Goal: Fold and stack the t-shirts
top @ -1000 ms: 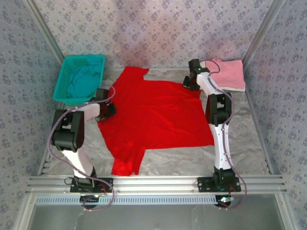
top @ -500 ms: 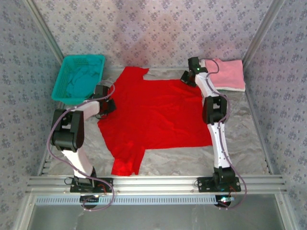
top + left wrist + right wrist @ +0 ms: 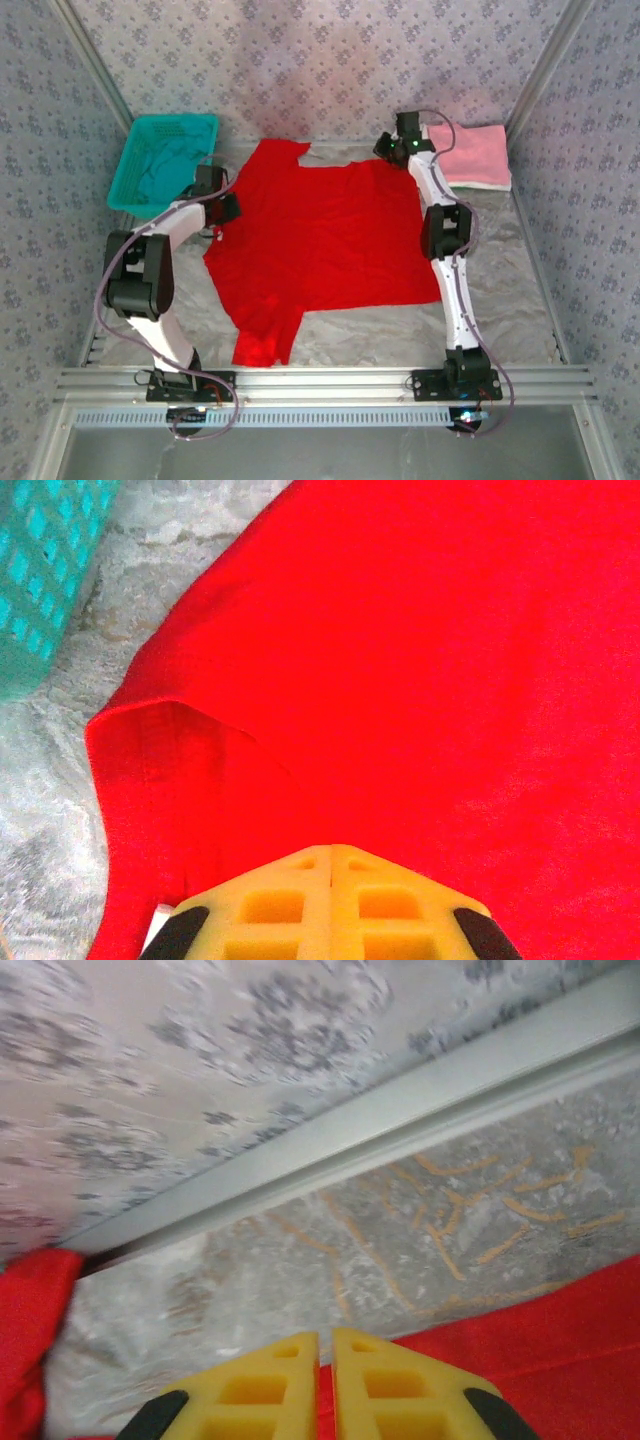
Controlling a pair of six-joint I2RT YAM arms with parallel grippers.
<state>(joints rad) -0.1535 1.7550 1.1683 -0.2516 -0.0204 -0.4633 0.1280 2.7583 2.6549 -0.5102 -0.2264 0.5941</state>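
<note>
The left pincer (image 3: 330, 852) and the right pincer (image 3: 325, 1338) each hover empty over the red shirt (image 3: 320, 240), maybe to pull it flat.

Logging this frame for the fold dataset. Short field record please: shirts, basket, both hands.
red shirt: spread open on the middle of the table, not yet folded
left hand: shut and empty, above the red shirt's left part
right hand: slightly open and empty, above the red shirt's far right corner
pink shirt: folded, far right corner of the table
basket: far left, with teal cloth inside
</note>
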